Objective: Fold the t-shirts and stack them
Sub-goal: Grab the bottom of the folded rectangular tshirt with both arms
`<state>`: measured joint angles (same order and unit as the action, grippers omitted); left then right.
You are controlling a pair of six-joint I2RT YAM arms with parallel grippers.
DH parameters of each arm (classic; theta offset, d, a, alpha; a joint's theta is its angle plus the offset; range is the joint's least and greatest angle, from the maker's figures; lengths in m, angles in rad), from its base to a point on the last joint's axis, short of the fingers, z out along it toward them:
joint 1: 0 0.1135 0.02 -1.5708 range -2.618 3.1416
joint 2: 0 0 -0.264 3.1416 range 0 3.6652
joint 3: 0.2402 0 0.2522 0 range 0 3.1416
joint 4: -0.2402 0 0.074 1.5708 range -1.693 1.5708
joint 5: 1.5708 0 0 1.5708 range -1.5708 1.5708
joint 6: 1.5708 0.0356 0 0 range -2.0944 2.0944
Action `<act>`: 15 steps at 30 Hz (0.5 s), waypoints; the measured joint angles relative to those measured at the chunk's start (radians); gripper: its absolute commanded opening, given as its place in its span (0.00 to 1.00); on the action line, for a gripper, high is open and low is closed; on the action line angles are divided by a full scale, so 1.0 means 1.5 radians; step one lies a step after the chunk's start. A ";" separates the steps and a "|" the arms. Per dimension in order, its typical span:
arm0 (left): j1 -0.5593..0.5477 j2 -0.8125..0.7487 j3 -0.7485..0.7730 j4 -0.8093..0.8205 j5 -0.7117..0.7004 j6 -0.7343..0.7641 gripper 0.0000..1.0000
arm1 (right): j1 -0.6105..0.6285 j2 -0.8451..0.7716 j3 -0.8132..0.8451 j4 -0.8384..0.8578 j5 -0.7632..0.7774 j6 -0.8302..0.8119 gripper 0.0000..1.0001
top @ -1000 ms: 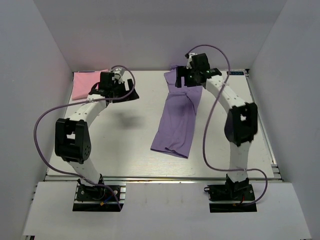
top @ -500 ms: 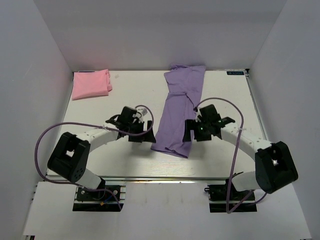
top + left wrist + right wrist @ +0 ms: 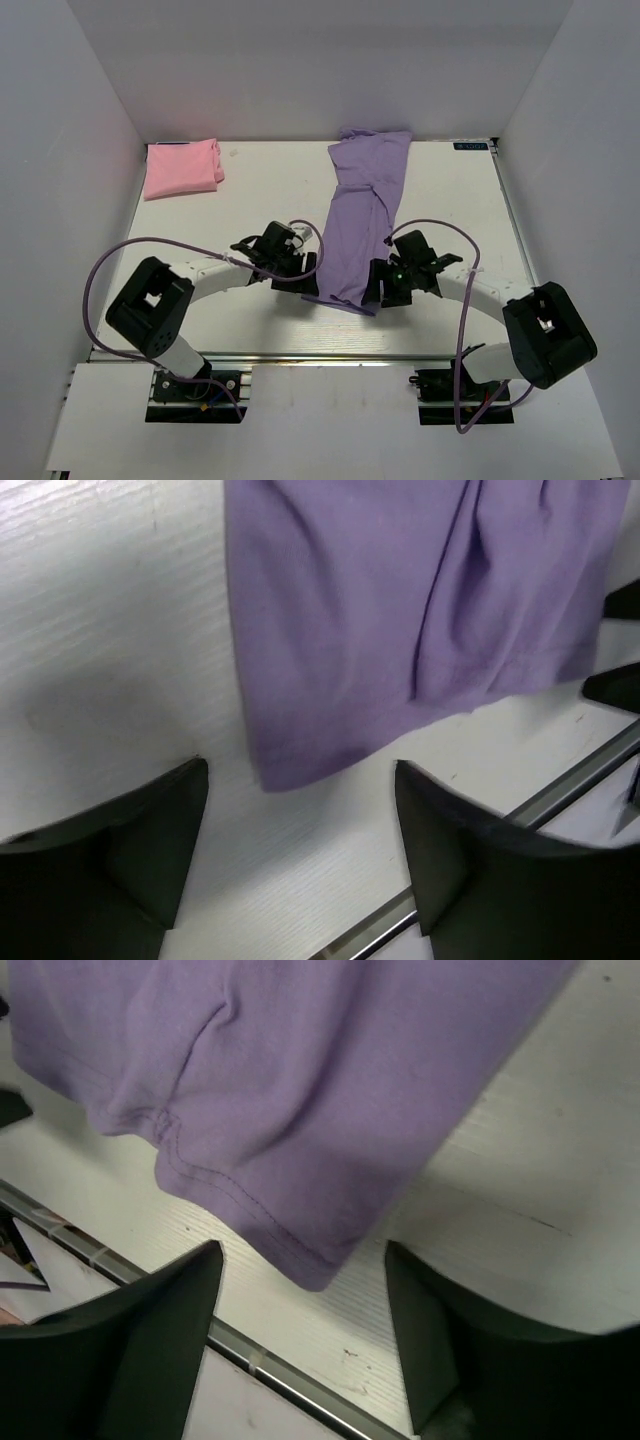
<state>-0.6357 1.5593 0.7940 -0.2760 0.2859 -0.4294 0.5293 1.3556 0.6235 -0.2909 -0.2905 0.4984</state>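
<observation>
**Two robot arms crouch low over a white surface (image 3: pixel 255 205), each set at a near corner of the lavender-purple t-shirt (image 3: pixel 362 215).** The shirt lies as a long, narrow strip. It runs from the far edge of the surface, right of centre, toward the near edge, slanting slightly left as it comes. Soft creases run along its length.

The left arm (image 3: pixel 210 272) reaches in from the left, and the left jaws stand apart at the strip's near-left corner. Seen from the left wrist, that corner (image 3: pixel 285 770) lies in the gap between the two black fingers (image 3: pixel 135 840), neither of them closed on it.

The right arm (image 3: pixel 485 290) reaches in from the right, and the right jaws are likewise spread wide at the near-right corner. From the right wrist, the stitched hem (image 3: pixel 240 1200) ends in a corner pointing into the open gap between the fingers (image 3: pixel 440 1350). Whether any fingertip touches the cloth or the surface cannot be told.

The pink t-shirt (image 3: pixel 183 168) sits folded into a compact rectangle in the far-left corner, well apart from the purple one and from both arms. A metal rail (image 3: pixel 330 355) borders the near edge of the surface, near the purple shirt's hem.
</observation>
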 measured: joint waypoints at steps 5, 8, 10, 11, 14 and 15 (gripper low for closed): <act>-0.017 0.034 0.013 0.022 -0.010 -0.001 0.52 | 0.002 0.005 -0.031 0.037 -0.019 0.020 0.34; -0.030 0.045 0.015 0.027 -0.011 -0.001 0.27 | 0.002 0.005 -0.051 0.052 -0.034 0.028 0.00; -0.039 0.048 0.014 0.025 -0.010 -0.004 0.10 | 0.004 0.005 -0.062 0.063 -0.043 0.039 0.00; -0.044 0.047 0.011 0.025 -0.011 -0.004 0.00 | 0.005 0.004 -0.070 0.072 -0.047 0.043 0.00; -0.051 0.034 -0.002 0.026 -0.011 -0.008 0.00 | 0.007 -0.014 -0.095 0.091 -0.063 0.049 0.00; -0.054 0.030 -0.005 0.021 -0.011 -0.007 0.00 | 0.007 -0.024 -0.101 0.091 -0.064 0.049 0.00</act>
<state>-0.7162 1.6035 0.7864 -0.2447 0.2699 -0.4397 0.5404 1.3201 0.4713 -0.1543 -0.3866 0.5713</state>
